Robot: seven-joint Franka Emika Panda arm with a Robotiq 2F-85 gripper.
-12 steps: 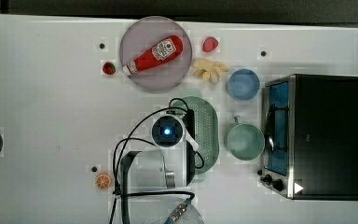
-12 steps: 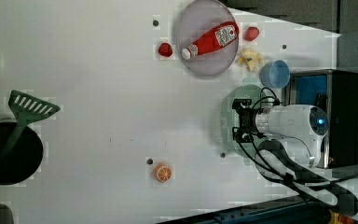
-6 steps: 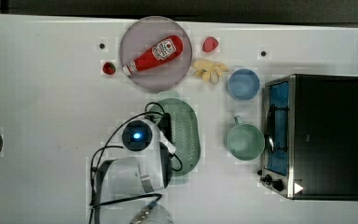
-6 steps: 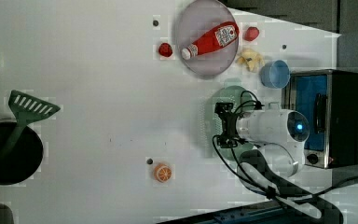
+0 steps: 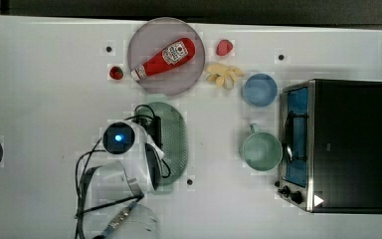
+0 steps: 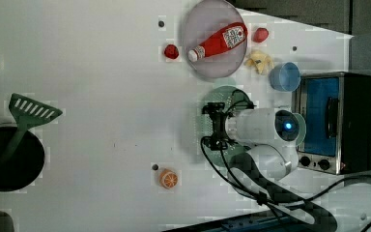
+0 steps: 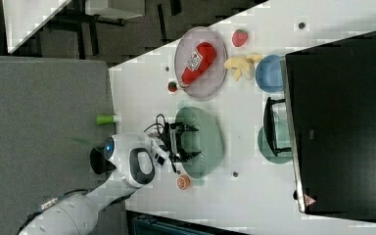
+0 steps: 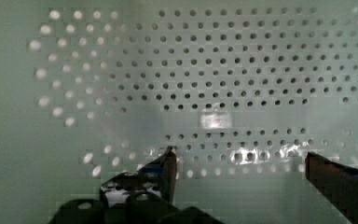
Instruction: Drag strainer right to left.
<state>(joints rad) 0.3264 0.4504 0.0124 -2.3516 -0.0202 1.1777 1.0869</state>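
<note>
Wrist view shows the end effector [image 8: 240,163] spread wide, fingertips pressed into the strainer [image 8: 205,84]; the strainer [image 5: 171,142] lies mid-table [image 5: 40,99], below the plate [image 5: 154,82]; steady downward pressure should keep it from slipping loose.

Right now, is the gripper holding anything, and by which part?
Nothing is clamped. The gripper is open, fingers spread and pressed down into the perforated centre of the strainer, with no rim or edge between them.
</note>
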